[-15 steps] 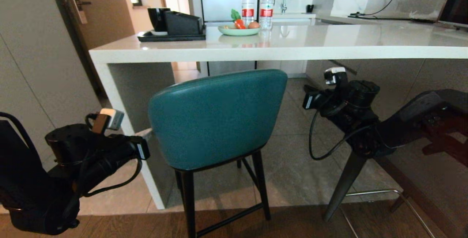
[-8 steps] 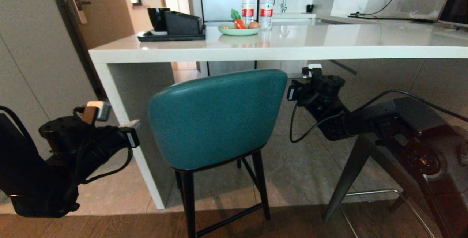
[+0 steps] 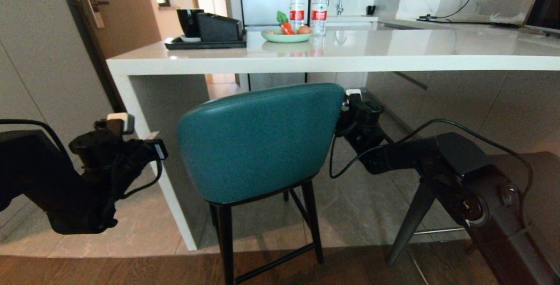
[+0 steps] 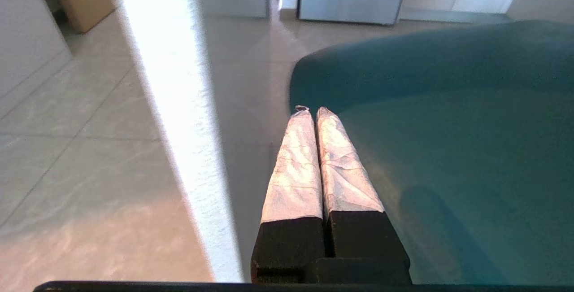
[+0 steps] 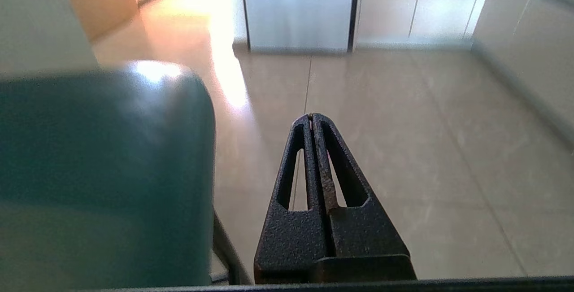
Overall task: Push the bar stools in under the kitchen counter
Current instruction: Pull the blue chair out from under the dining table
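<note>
stool (image 3: 258,145): teal back, black legs | table (image 3: 332,55): glossy white | floor (image 3: 363,197): grey tiles, brown wood strip nearest | left tool (image 4: 314,111): silvery-wrapped fingers, black base | right tool (image 5: 311,117): black | bottles (image 3: 307,2): red caps, red labels

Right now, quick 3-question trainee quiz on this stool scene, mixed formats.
1. True or false: the fingers of both grippers are shut.
2. Which stands beside the right edge of the teal stool back? A) left gripper B) right gripper C) neither
3. Fill in: on the counter, the two bottles stand behind a green ____.

Key:
1. True; nothing is held.
2. B. The left gripper is by the left edge.
3. Plate.
</note>
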You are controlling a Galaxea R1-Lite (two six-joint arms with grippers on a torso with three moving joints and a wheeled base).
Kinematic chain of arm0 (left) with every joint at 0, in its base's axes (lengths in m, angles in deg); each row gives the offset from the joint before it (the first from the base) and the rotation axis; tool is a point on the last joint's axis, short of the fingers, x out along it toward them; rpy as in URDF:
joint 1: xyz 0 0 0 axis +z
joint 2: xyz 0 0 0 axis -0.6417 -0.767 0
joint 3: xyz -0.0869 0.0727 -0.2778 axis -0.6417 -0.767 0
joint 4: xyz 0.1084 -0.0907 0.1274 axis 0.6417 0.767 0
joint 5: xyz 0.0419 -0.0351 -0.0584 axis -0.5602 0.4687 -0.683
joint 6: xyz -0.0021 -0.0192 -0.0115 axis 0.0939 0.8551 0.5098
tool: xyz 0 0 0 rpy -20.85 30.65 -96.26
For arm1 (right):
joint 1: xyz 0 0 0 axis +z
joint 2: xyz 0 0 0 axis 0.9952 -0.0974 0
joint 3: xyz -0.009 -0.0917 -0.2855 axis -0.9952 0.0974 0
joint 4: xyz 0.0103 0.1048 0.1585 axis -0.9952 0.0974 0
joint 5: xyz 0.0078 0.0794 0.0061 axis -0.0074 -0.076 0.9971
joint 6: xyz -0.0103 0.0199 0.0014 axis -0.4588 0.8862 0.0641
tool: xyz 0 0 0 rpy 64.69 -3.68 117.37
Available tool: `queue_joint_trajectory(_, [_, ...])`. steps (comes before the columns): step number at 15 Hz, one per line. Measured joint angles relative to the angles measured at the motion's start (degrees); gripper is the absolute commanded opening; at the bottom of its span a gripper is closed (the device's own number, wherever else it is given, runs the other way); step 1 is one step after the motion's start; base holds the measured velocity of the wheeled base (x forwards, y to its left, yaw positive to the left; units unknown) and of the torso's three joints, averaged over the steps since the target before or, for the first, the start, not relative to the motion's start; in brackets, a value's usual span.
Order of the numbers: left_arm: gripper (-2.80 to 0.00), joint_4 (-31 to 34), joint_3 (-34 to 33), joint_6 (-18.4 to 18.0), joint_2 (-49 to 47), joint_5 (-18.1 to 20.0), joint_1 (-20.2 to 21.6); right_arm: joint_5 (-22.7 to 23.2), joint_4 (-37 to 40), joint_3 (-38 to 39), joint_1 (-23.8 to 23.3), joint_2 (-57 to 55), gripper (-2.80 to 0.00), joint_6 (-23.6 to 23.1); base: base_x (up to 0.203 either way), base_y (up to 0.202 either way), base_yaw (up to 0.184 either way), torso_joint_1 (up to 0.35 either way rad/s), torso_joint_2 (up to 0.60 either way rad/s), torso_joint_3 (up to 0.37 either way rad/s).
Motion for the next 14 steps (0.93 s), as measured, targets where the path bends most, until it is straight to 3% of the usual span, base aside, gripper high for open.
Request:
queue_joint_trajectory(3, [-2.8,0.0,0.9,-2.7,-2.2,-2.3,-3.6,0.6,0.3,-0.9,-0.6,-0.4,-2.8,0.0,0.0,0.0,0.0,0.0,0.0,0.0])
queue_joint_trajectory(8, [-2.8,0.2,7.3,-4.6,-5.7,-11.7,-7.4,2.9,2.9,-1.2,-0.5,0.8,-2.8,0.8,0.0,0.0,0.0,0.0,0.0,0.0])
queue_joint_trajectory(10, [-2.8,0.1,6.4,-4.6,-5.6,-12.4,-7.6,5.0,5.3,-1.6,-0.4,1.3,-2.8,0.8,0.0,0.0,0.0,0.0,0.0,0.0])
queue_joint_trajectory(14, [-2.8,-0.1,2.0,-4.5,-3.5,-13.1,-7.6,5.0,6.0,-1.9,0.2,1.8,-2.8,3.3,0.0,0.0,0.0,0.0,0.0,0.0])
